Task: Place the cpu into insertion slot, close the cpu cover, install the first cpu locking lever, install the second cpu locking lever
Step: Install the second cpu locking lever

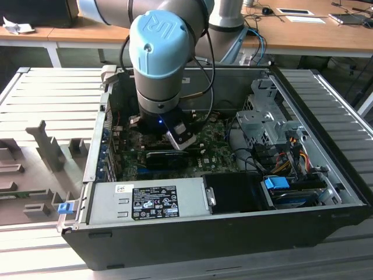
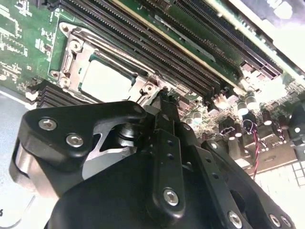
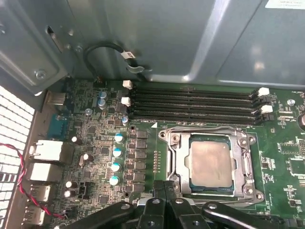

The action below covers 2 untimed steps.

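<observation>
The pincer (image 3: 167, 188), fingers pressed together and grasping nothing, hangs just beside the insertion slot (image 3: 178, 179). In the slot lies the cpu (image 3: 210, 162), a pale silvery-tan square, with the cpu cover (image 3: 248, 164) framing it in silvery metal. The exterior view shows the open computer case (image 1: 326, 192) and its labelled power supply (image 1: 145, 201), print too small to read.
</observation>
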### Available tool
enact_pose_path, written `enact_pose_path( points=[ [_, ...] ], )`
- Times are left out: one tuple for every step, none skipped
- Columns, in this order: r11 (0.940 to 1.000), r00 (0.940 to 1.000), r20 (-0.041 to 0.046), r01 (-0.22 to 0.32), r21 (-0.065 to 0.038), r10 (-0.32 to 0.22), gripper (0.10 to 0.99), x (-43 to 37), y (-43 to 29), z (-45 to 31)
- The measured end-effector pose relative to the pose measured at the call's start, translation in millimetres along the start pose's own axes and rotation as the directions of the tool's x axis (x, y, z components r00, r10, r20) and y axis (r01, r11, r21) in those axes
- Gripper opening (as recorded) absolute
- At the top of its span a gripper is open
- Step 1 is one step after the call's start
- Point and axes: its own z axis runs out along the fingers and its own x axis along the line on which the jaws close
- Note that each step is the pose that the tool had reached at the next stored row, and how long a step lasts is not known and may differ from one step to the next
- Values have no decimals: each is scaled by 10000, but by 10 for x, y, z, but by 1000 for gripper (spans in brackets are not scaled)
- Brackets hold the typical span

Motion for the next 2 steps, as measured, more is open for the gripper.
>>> enact_pose_path(
  points=[
    [10000,10000,1,0,1,0,106,0,3,-9],
    [10000,10000,0,0,4,0,106,-1,8,-21]
  ],
)
